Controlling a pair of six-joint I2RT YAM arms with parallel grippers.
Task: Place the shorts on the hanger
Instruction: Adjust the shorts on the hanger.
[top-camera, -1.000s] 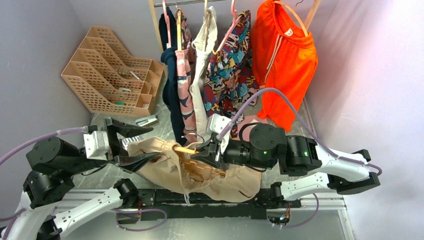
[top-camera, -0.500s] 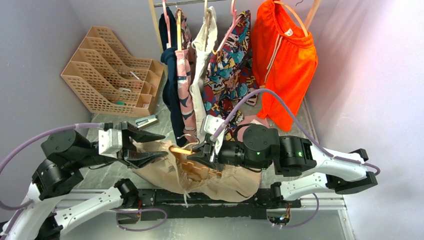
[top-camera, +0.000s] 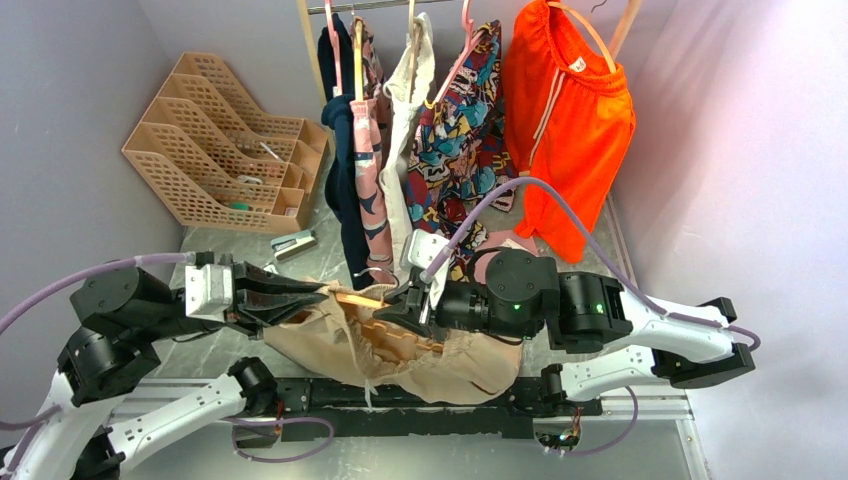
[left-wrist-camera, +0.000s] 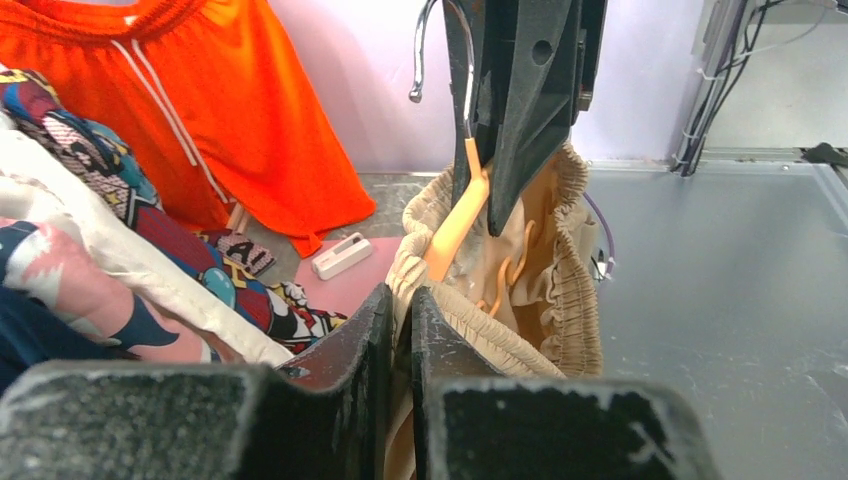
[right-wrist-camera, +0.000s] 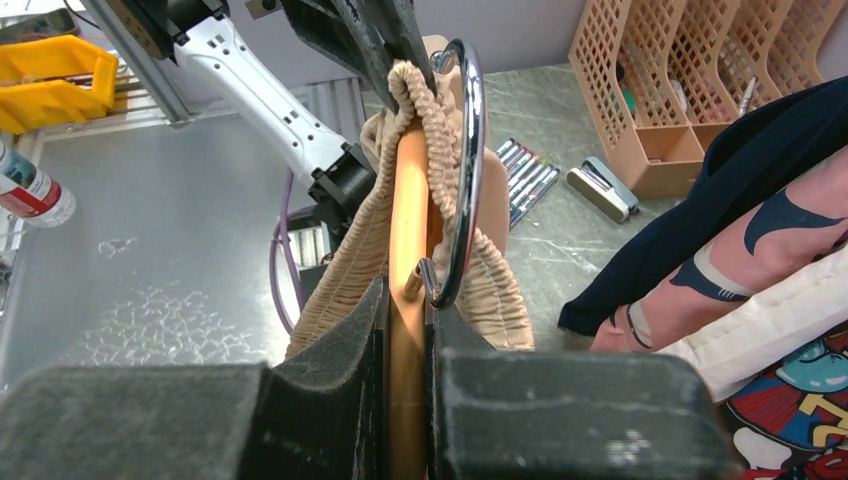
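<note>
The beige shorts (top-camera: 420, 360) hang bunched over the table between the two arms, with the waistband raised. My left gripper (top-camera: 320, 297) is shut on the gathered waistband (left-wrist-camera: 500, 340); fabric is pinched between its fingertips (left-wrist-camera: 402, 300). The pale orange hanger (top-camera: 365, 300) runs inside the waist opening. My right gripper (top-camera: 405, 305) is shut on the hanger (right-wrist-camera: 408, 200) just below its metal hook (right-wrist-camera: 465, 150). In the right wrist view the waistband (right-wrist-camera: 345, 270) drapes over the hanger's far end, where the left fingers (right-wrist-camera: 380, 30) hold it.
A rail at the back carries hung garments, among them bright orange shorts (top-camera: 565, 110) and a cream-white garment (top-camera: 405, 130). Tan file organizers (top-camera: 225, 140) stand at the back left, with a stapler (top-camera: 293, 241) and markers (right-wrist-camera: 530, 170) nearby. A small white box (left-wrist-camera: 342, 255) lies under the clothes.
My left gripper has moved right to the shorts' waistband and closed on it, after standing open. The right gripper kept its hold on the hanger and shifted slightly left.
</note>
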